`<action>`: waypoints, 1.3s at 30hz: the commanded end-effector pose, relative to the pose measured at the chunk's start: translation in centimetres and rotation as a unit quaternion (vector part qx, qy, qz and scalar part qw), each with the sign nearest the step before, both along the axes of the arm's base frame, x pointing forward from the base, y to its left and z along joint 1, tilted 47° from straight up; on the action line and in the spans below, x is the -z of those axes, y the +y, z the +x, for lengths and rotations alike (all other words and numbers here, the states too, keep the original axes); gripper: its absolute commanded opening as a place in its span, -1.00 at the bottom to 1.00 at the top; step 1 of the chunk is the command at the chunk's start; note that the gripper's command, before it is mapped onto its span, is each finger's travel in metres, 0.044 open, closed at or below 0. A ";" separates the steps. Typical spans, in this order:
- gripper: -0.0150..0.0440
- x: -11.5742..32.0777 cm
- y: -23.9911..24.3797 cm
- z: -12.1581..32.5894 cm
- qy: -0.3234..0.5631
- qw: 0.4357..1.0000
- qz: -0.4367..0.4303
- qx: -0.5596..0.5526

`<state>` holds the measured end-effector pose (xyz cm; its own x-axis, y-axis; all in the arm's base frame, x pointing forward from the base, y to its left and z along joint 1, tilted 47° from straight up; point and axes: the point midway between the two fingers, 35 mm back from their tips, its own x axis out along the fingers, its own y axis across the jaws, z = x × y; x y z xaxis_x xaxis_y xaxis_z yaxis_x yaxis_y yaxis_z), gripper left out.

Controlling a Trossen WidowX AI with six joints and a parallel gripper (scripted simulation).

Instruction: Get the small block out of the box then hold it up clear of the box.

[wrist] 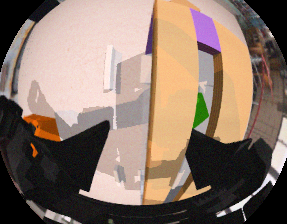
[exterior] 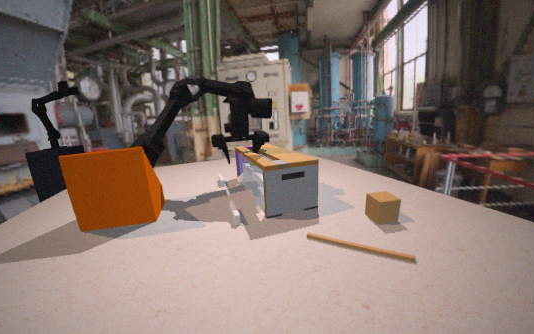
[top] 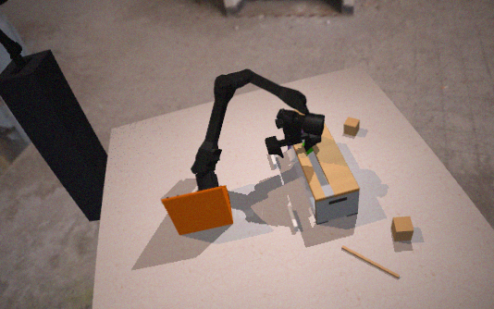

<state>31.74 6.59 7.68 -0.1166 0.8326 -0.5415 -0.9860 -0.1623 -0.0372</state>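
1. Block (wrist: 200, 108), green, shows through the slot in the box (top: 329, 173) top, inside on the shelf.
2. Wooden stick (exterior: 361, 247) lies nearest the exterior view, a tan cube (exterior: 382, 207) behind it.
3. Gripper (exterior: 241, 144) hovers over the box's far end, fingers spread wide, empty.
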 end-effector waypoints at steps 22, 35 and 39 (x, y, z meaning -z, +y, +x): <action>0.86 0.4 0.2 0.1 -0.002 1.000 0.006 -0.006; 0.86 -0.9 1.3 -0.1 -0.002 1.000 0.007 -0.006; 0.86 -1.3 1.7 -0.2 -0.002 1.000 0.007 -0.006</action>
